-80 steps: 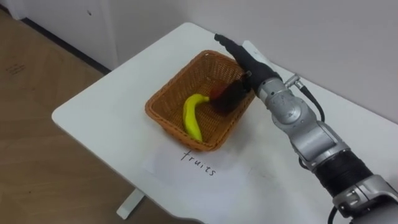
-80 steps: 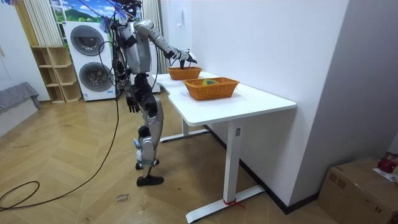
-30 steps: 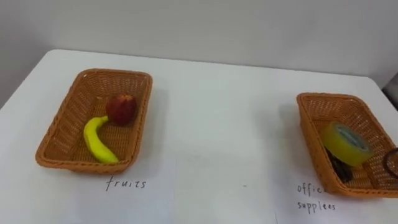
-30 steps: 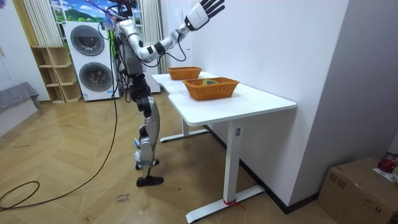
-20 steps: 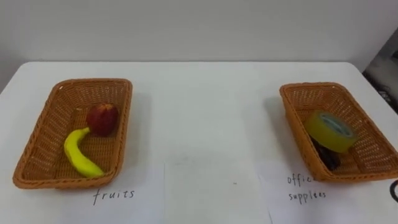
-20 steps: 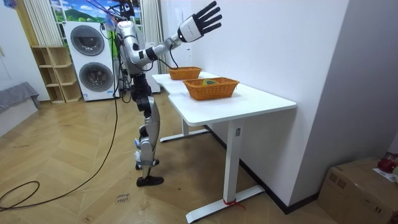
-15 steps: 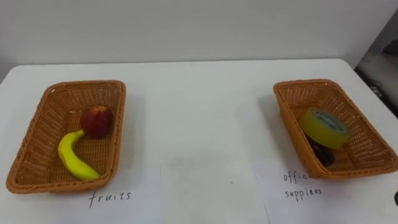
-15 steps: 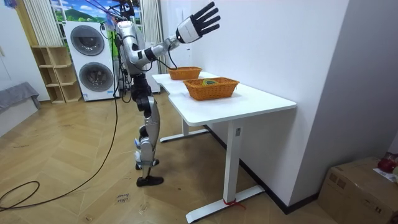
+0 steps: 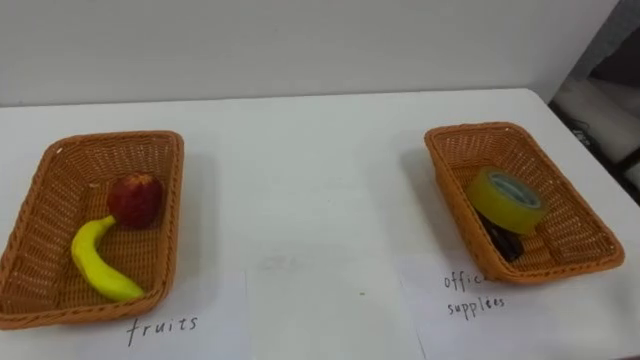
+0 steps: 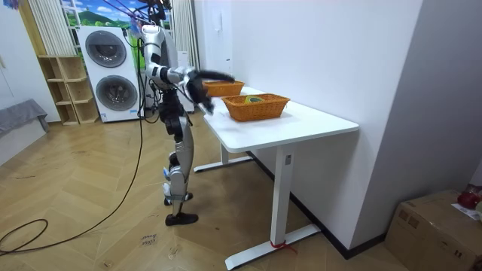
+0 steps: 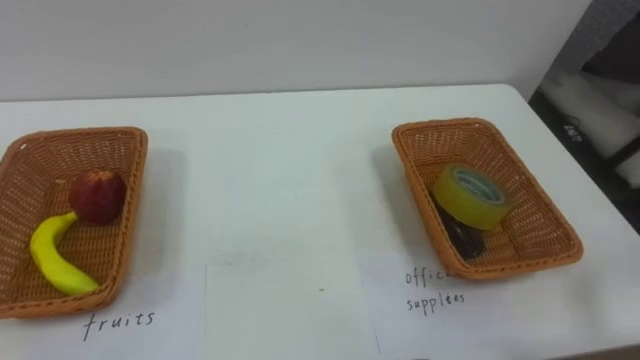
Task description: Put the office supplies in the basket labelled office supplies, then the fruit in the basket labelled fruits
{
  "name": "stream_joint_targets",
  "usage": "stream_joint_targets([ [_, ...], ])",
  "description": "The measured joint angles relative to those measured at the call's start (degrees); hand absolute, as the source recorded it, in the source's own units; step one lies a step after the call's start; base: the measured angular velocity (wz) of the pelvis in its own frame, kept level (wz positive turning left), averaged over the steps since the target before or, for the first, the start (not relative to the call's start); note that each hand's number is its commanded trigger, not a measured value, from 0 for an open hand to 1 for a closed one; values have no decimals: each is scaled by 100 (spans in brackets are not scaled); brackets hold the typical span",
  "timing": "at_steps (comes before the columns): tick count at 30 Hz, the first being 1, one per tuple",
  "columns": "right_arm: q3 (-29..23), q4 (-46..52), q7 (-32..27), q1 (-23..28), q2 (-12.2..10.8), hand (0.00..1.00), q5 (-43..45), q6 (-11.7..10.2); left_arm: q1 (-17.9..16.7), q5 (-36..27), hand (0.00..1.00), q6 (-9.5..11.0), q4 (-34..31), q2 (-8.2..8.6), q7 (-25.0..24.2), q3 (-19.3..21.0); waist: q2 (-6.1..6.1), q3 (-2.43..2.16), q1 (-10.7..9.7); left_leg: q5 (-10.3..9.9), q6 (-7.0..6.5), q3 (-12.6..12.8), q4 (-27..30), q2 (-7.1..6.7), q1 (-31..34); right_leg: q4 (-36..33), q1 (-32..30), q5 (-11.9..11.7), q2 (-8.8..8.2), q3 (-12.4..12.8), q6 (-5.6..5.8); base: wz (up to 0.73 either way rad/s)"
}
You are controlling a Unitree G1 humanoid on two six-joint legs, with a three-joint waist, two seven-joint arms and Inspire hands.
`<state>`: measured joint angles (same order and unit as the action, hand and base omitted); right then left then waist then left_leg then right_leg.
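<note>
The fruit basket [image 9: 60,160] stands at the table's left, holding a red apple [image 9: 135,198] and a yellow banana [image 9: 100,262]. The office supplies basket [image 9: 455,145] stands at the right, with a yellow tape roll [image 9: 508,200] lying over a dark item [image 9: 506,244]. In the room view I stand at the table's long side. My right hand [image 10: 205,103] is a blur above table height near the edge, clear of both baskets.
Two paper sheets lie along the front edge, one lettered for fruits [image 9: 165,325] and one for office supplies [image 9: 470,295]. The white table [image 9: 310,180] is bare between the baskets. A wall runs behind it. Washing machines [image 10: 113,71] stand behind me.
My right arm has swung away from the fruit basket, with the hand above table height. The head camera has turned, so both baskets have slid left in the picture. The apple stays in the fruit basket.
</note>
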<state>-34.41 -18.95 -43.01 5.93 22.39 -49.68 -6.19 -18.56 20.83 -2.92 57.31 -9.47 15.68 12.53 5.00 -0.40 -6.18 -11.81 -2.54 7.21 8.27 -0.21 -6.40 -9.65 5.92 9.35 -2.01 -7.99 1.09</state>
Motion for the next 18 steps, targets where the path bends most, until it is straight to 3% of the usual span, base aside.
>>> stream_joint_targets([
  [4, -149, -527, -130, 323, -205, 0, -654, -7, -31, -311, 0, -15, -116, 0, -3, 31, -90, -4, -12, -14, -4, -8, 8, -1, 14, -3, -11, 0, 1, 1, 0, 0],
  [7, -157, -1008, -273, 438, -257, 0, -667, -9, -36, -314, 0, -14, -176, 3, -3, 41, -149, 1, -12, -14, -4, -5, 9, -3, 30, -9, -32, 1, 2, 6, 0, 0],
  [18, -169, -2623, -389, 837, -934, 0, -569, -44, -202, -449, 0, 61, -432, 11, -5, 79, -157, 5, -11, -15, -6, -89, 46, -41, 75, 3, -39, 17, -10, -4, 0, 1],
])
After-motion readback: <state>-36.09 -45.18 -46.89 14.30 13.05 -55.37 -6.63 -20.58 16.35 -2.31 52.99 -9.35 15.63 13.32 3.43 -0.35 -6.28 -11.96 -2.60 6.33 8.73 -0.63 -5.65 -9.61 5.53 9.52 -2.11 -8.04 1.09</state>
